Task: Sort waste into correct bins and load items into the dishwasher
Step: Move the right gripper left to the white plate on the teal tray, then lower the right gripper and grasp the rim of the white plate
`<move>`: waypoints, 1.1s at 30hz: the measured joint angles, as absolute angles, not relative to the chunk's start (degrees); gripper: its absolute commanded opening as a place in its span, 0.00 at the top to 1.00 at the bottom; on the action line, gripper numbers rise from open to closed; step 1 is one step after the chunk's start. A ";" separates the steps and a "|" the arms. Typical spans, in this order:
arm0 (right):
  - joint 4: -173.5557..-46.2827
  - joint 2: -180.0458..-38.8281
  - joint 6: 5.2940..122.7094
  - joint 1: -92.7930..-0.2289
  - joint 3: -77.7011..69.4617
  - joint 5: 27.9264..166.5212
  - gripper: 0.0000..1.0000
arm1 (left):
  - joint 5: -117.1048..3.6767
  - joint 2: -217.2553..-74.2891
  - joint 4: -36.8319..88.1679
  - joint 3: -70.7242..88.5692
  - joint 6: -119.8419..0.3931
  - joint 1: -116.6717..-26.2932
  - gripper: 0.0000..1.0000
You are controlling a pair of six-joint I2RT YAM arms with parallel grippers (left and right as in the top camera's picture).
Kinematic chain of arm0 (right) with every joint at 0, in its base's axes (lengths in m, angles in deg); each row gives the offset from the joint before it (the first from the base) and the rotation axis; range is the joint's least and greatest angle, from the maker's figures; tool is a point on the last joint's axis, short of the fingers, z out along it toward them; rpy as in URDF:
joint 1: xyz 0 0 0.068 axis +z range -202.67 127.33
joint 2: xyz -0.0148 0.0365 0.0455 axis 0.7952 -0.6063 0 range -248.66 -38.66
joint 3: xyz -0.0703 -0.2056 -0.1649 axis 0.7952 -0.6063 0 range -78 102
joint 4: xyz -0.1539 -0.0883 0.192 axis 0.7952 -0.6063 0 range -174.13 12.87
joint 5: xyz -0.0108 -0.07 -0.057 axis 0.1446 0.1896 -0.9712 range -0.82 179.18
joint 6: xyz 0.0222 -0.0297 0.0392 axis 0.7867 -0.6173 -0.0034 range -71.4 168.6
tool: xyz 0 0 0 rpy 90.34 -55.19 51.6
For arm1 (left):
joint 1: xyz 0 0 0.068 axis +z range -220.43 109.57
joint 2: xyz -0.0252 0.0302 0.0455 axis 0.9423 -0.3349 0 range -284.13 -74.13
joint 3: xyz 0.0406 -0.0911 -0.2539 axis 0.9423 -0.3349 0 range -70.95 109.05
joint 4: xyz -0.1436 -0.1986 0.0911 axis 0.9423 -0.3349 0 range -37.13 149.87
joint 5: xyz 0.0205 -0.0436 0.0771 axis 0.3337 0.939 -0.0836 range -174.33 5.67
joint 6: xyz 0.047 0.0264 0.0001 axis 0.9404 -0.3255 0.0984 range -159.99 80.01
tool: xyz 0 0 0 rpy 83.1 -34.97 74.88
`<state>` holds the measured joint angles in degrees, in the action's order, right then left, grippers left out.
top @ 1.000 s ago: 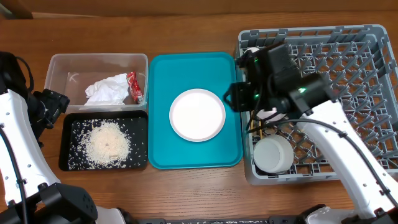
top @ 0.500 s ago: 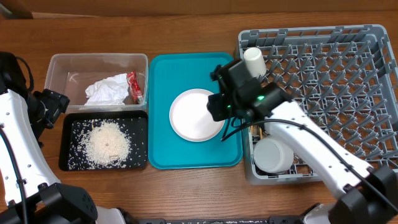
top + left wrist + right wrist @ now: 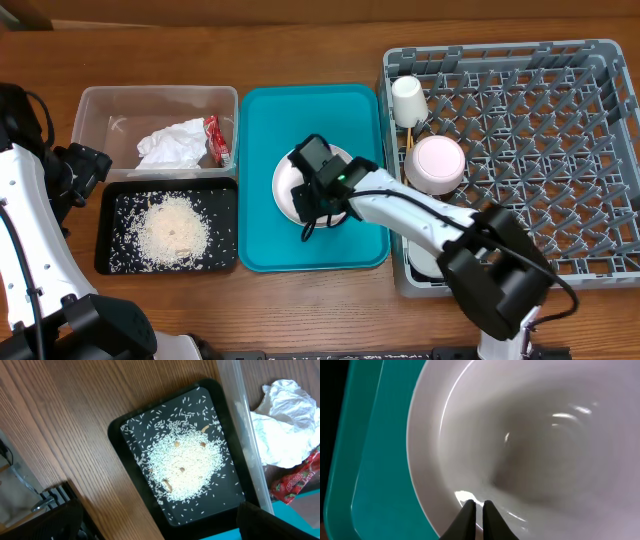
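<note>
We are finding just one printed thing: white lettering on the red snack wrapper (image 3: 296, 481), lying in the clear tub (image 3: 240, 435) off to the right of the left gripper (image 3: 86, 164). The letters are showing too blurred for us to read with any certainty.

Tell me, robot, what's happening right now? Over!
Left gripper open, beside clear tub. Right gripper shut at rim of plate on teal tray. Nothing in the way.

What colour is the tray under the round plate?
The tray is teal, clearest in the overhead view.
</note>
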<state>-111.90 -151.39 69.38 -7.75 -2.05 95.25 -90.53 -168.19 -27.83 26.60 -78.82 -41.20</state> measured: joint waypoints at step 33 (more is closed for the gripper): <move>-106.21 -154.08 72.61 -0.80 -2.32 105.17 0.83 | -90.53 -168.19 -27.83 26.60 -78.82 -41.20 0.00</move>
<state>-106.21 -154.08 72.61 -0.80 -2.32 105.17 -90.53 -168.19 -27.83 26.60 -78.82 -41.20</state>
